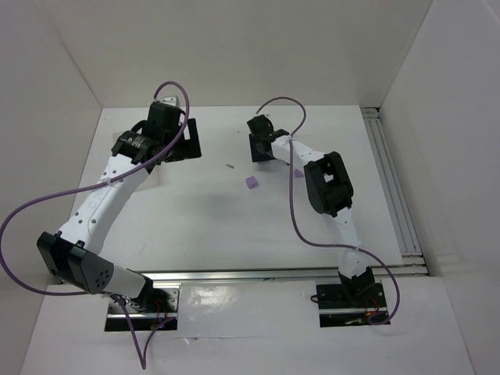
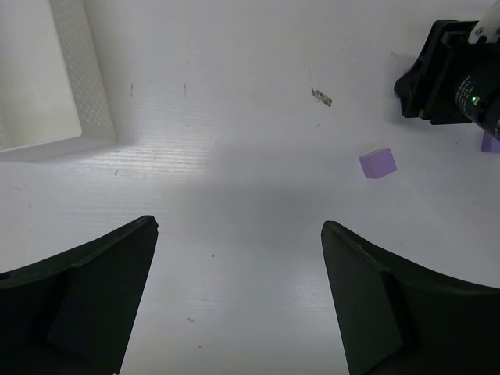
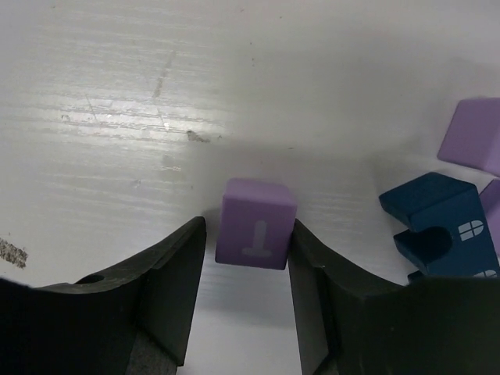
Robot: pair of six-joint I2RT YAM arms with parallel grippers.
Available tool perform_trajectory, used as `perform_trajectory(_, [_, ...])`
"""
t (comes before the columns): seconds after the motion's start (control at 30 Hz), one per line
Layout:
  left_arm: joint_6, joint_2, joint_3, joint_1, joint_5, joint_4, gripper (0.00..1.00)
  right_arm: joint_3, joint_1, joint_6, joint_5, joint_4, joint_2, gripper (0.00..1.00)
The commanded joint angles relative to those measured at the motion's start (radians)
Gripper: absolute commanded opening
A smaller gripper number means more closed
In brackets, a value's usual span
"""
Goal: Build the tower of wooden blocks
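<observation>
Block (image 3: 256,224), lilac with pale T-mark, inside part-open right pincer (image 3: 247,228); left pincer (image 2: 238,226) gapes empty.

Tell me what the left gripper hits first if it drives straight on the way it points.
Probably the bare table: the open left gripper aims between the white box and a purple block, in line with neither.

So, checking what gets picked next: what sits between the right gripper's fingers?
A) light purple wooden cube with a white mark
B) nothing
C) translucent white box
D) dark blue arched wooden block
A: the right wrist view shows the light purple wooden cube between the fingers of the right gripper.
</observation>
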Motion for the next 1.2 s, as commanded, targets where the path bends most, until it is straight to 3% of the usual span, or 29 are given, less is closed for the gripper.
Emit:
perform_trajectory(0.0, [-0.012,0.004,-0.005,0.003,0.003,0.028,0.99,0.022,0.024,-0.024,0.044,0.018,-0.043,0.53])
perform_trajectory(0.27, [-0.012,-0.005,-0.005,0.003,-0.006,0.028,0.99,0.055,0.024,-0.006,0.062,0.009,-0.043,0.49])
perform_trajectory(0.4, [-0.012,-0.005,-0.015,0.003,-0.006,0.028,0.99,0.116,0.024,0.005,0.053,-0.019,-0.002,0.63])
perform_trajectory(0.73, [-0.012,-0.014,-0.015,0.003,-0.015,0.028,0.99,0.191,0.015,0.069,0.053,-0.083,0.043,0.61])
perform_trajectory(0.87, [-0.012,-0.023,-0.015,0.003,-0.015,0.028,0.99,0.180,0.015,0.079,0.091,-0.083,0.043,0.75])
perform_trajectory(1.03, [-0.012,-0.023,-0.024,0.003,-0.015,0.028,0.99,0.171,0.015,0.088,0.111,-0.092,0.033,0.75])
perform_trajectory(1.17, [-0.012,-0.023,-0.024,0.003,-0.015,0.028,0.99,0.135,0.015,0.099,0.111,-0.080,0.033,0.66])
